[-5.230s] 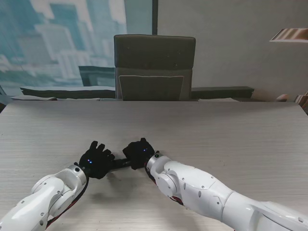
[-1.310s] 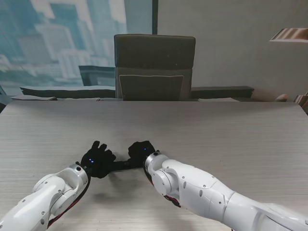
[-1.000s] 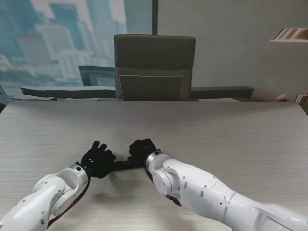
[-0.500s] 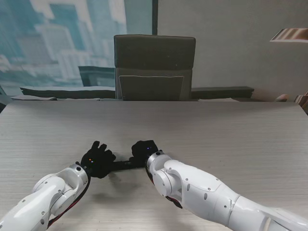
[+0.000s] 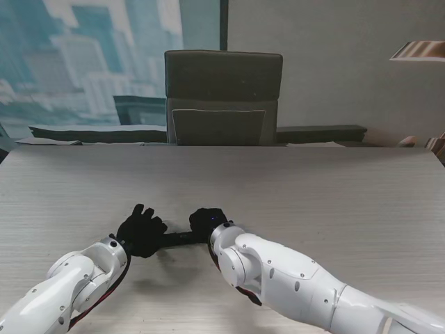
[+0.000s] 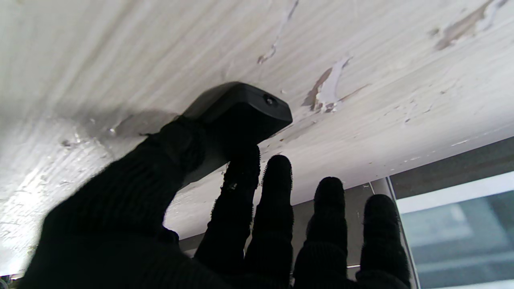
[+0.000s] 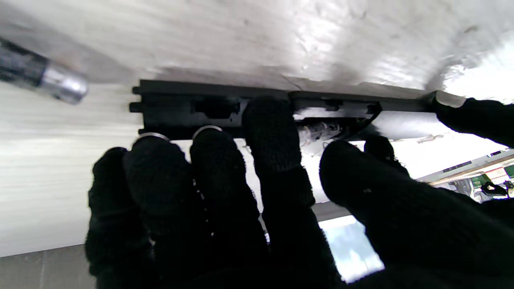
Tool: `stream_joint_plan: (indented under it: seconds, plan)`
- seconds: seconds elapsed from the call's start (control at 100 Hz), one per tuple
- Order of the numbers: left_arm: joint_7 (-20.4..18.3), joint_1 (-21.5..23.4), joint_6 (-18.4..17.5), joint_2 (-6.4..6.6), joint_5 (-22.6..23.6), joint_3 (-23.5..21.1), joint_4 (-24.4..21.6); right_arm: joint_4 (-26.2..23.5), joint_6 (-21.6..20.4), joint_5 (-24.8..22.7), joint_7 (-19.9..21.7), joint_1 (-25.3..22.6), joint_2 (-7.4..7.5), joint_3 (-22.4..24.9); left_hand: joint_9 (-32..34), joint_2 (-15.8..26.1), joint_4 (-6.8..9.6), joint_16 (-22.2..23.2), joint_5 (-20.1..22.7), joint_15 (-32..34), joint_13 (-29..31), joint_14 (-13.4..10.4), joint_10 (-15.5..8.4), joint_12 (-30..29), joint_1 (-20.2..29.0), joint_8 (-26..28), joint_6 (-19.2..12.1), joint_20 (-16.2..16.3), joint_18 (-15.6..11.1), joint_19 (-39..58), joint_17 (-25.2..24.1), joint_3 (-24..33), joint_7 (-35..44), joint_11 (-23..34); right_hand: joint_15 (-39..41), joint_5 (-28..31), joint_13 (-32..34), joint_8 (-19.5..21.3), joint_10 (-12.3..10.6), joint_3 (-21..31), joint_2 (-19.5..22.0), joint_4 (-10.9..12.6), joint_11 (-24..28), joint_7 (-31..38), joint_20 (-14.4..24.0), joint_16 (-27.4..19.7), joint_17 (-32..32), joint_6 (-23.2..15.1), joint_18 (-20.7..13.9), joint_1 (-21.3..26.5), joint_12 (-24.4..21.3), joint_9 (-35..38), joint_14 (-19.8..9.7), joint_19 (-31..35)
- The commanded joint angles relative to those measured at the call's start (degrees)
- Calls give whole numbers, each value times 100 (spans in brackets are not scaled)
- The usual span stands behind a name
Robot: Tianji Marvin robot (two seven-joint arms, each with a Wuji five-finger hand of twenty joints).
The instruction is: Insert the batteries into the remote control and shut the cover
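The long black plastic remote control (image 7: pixel 257 105) lies on the pale wood-grain counter (image 5: pixel 313 202); left hand (image 5: pixel 141 232) pinches one end; right hand (image 5: pixel 208 223) presses fingers (image 7: pixel 270 132) into its uncovered compartment; a silver-tipped cylindrical battery (image 7: pixel 38 76) lies beyond the fingers, uninstalled; cover apparently still off.

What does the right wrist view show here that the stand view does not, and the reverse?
Only the right wrist view shows the open battery compartment with its spring, a loose battery lying apart on the table, and fingertips pressed on the remote. Only the stand view shows both arms and the chair. Both show the remote control and the right hand on it.
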Motion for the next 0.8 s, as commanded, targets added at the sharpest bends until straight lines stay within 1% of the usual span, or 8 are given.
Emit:
stream_joint_plan:
  seconds: [0.0, 0.18, 0.2, 0.25, 0.27, 0.3, 0.44, 0.79]
  plan:
    - [-224, 157, -10, 16, 7, 61, 186, -14, -29, 43, 93, -33, -35, -21, 108, 177, 36, -49, 1339, 50, 39, -47, -40, 84, 286, 249, -1088, -21, 2, 96, -2, -141, 1710, 85, -5, 147, 87, -50, 317, 74, 61, 201, -25, -80, 85, -71, -6, 129, 283, 11, -30, 28, 201, 186]
    - [-238, 153, -23, 18, 2, 64, 185, 50, -94, 89, 91, 10, -71, -59, 97, 176, 45, -50, 1315, 48, 32, -54, -31, 83, 299, 255, -1102, -21, 2, 94, -6, -141, 1704, 82, 70, 100, 72, -69, 274, 213, -73, 228, 56, -79, 107, -38, 7, 58, 243, 151, 15, -4, 128, 234]
    - [-239, 152, -25, 18, 4, 65, 184, 60, -100, 92, 87, 15, -77, -63, 100, 172, 46, -49, 1314, 49, 32, -48, -38, 83, 298, 256, -1104, -21, 1, 95, -5, -141, 1704, 83, 83, 80, 75, -234, 264, 264, -106, 126, 75, 11, 114, -36, 14, 49, 235, 184, 24, -10, 115, 243]
    - [-243, 150, -31, 19, 6, 67, 184, 81, -116, 101, 76, 27, -92, -74, 88, 174, 48, -49, 1306, 50, 32, -49, -28, 81, 301, 255, -1108, -21, 1, 95, -5, -139, 1699, 78, 93, 47, 88, -333, 253, 312, -185, 113, 86, 70, 118, -34, 27, 28, 239, 253, 28, -2, 113, 250]
    - [-243, 150, -33, 19, 6, 67, 184, 89, -119, 108, 73, 32, -98, -79, 90, 169, 49, -48, 1308, 52, 35, -51, -36, 82, 302, 257, -1114, -21, 0, 95, -6, -137, 1701, 79, 96, 12, 88, -624, 252, 358, -214, 61, 91, 241, 122, -37, 28, 27, 241, 277, 27, -3, 115, 249]
    - [-244, 149, -35, 19, 5, 68, 184, 100, -124, 116, 73, 42, -107, -88, 89, 170, 51, -49, 1300, 50, 32, -52, -34, 82, 307, 255, -1098, -21, 0, 95, -6, -134, 1696, 79, 96, -3, 88, -715, 251, 382, -232, 56, 94, 292, 124, -37, 29, 26, 243, 310, 28, -5, 116, 249]
    - [-237, 150, -38, 19, 1, 69, 186, 147, -135, 154, 82, 88, -146, -129, 96, 153, 61, -50, 1300, 48, 32, -55, -40, 84, 316, 251, -1084, -19, -1, 99, -3, -112, 1679, 85, 114, -53, 102, -775, 245, 408, -379, 35, 122, 396, 130, -33, 52, 40, 242, 426, 38, -4, 100, 263]
    - [-259, 140, -72, 30, 58, 78, 180, 268, -146, 221, 77, 176, -236, -213, 80, 45, 72, -54, 1272, 41, 31, -62, -71, 83, 410, 236, -1151, -19, -4, 101, 0, -2, 1599, 82, 135, -95, 158, -829, 215, 456, -462, -5, 147, 534, 139, -39, 111, 93, 238, 476, 46, 28, 67, 294]
